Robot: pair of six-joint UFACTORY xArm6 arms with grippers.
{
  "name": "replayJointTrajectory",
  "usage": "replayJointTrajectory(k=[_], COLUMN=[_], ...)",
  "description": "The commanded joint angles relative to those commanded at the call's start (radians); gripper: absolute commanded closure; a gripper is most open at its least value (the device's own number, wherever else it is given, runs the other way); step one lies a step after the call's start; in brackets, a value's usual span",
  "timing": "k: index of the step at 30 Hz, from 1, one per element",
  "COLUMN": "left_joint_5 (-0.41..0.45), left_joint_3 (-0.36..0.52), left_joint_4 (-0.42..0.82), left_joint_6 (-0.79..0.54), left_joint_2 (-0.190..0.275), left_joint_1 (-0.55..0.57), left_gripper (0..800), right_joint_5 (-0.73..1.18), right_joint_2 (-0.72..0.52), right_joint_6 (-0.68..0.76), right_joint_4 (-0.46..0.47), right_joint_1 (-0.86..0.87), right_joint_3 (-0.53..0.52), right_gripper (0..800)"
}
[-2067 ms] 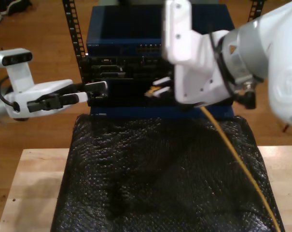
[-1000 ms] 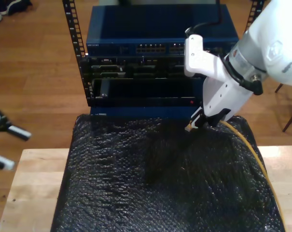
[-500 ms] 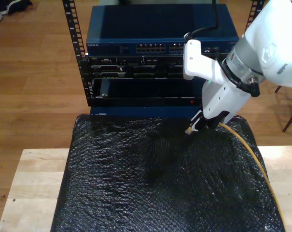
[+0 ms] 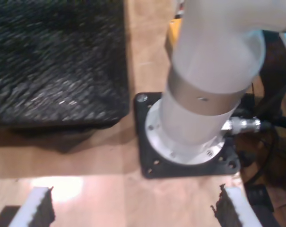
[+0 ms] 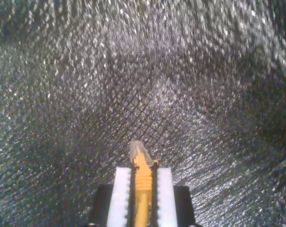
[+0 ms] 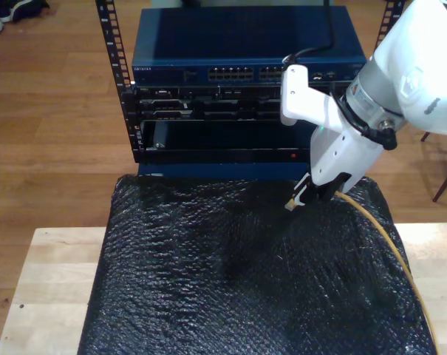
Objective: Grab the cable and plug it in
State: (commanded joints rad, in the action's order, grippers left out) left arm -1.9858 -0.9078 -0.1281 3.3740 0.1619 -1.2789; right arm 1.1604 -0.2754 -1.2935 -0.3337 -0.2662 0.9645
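The yellow-orange cable (image 5: 143, 187) is pinched between the white fingers (image 5: 121, 189) of my second gripper (image 5: 143, 176), which is shut on it. Its clear plug (image 5: 137, 150) sticks out just past the fingertips, pointing at the black textured mat (image 5: 143, 71). At the exterior view's right, my second gripper (image 6: 301, 196) hangs low over the mat's far edge, in front of the blue rack. The plug (image 6: 289, 205) points down and towards that view's left, and the cable (image 6: 394, 249) trails off to the lower right. My first gripper (image 4: 135, 210) is open, its fingers wide apart over the wooden table.
A rack (image 6: 238, 111) behind the table holds a blue switch with a row of ports (image 6: 241, 74) and darker units below. The black mat (image 6: 208, 281) covers most of the wooden table (image 6: 53, 281). A white arm base (image 4: 199, 109) on a black plate (image 4: 150, 165) stands beside the mat (image 4: 53, 61).
The arm at the exterior view's left has pulled out of that view. My second gripper has carried the cable down from the rack face to just over the mat, and has barely moved lately.
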Motion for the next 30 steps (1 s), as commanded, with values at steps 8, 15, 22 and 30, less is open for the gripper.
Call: replayJointTrajectory(k=[8, 15, 22, 30], left_joint_5=[0.049, 0.133, 0.244, 0.322], left_joint_3=[0.133, 0.264, 0.351, 0.434], left_joint_4=[0.035, 0.058, 0.068, 0.117], left_joint_6=[-0.035, -0.057, -0.058, -0.071], left_joint_2=[0.028, 0.084, 0.127, 0.189], left_joint_1=[-0.026, -0.026, -0.026, -0.026], left_gripper=[1, 1, 1, 1], right_joint_5=[0.002, 0.017, 0.017, 0.018], right_joint_2=[-0.002, -0.003, -0.002, -0.002], right_joint_6=[0.012, 0.012, 0.012, 0.012], right_joint_4=[0.003, 0.003, 0.003, 0.005], right_joint_1=[-0.002, -0.002, -0.002, -0.003], right_joint_3=[0.002, 0.000, -0.003, -0.005], right_gripper=[800, 800, 800, 800])
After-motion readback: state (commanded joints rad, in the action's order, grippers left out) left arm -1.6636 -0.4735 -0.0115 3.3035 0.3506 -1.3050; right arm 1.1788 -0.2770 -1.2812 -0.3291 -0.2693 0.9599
